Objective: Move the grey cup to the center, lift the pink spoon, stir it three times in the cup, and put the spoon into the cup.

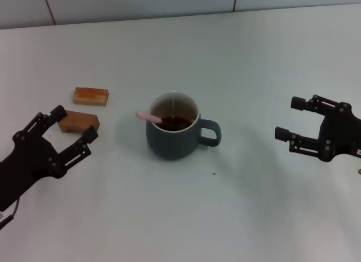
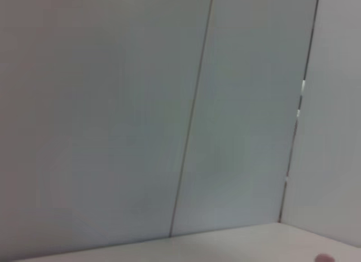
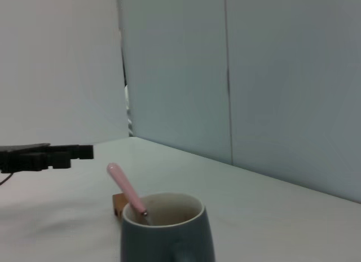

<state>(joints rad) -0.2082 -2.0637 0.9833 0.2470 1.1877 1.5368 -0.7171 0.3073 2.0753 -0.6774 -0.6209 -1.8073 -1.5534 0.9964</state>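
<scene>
While both arms sit off to the sides, the white counter (image 1: 254,205) carries everything else. A pale panelled wall (image 1: 141,5) runs along its far edge.

Left end effector (image 1: 74,128): low at the left of the counter, fingers spread apart, nothing between them. One finger tip lies just in front of the nearer wooden block (image 1: 79,121). In the right wrist view this end effector (image 3: 67,154) shows as a dark bar beyond the cup, on the far side of it.

Right end effector (image 1: 290,118): at the right of the counter, well apart from the cup, fingers apart, holding nothing.

Cup (image 1: 172,126): upright near the middle of the counter, between the two end effectors. Handle points toward the robot's right. Dark inside, thin pale rim. Seen close in the right wrist view (image 3: 167,234).

Blocks: two brown wooden blocks left of the cup. The far one (image 1: 91,96) lies flat; the near one sits just in front of it, apart from the cup. An edge of a block (image 3: 117,204) shows behind the cup in the right wrist view.

Spoon (image 1: 149,117): in the cup, bowl end down inside, pink handle leaning on the rim on the robot's left side and sticking out past it. Right wrist view confirms the tilt (image 3: 126,190).
</scene>
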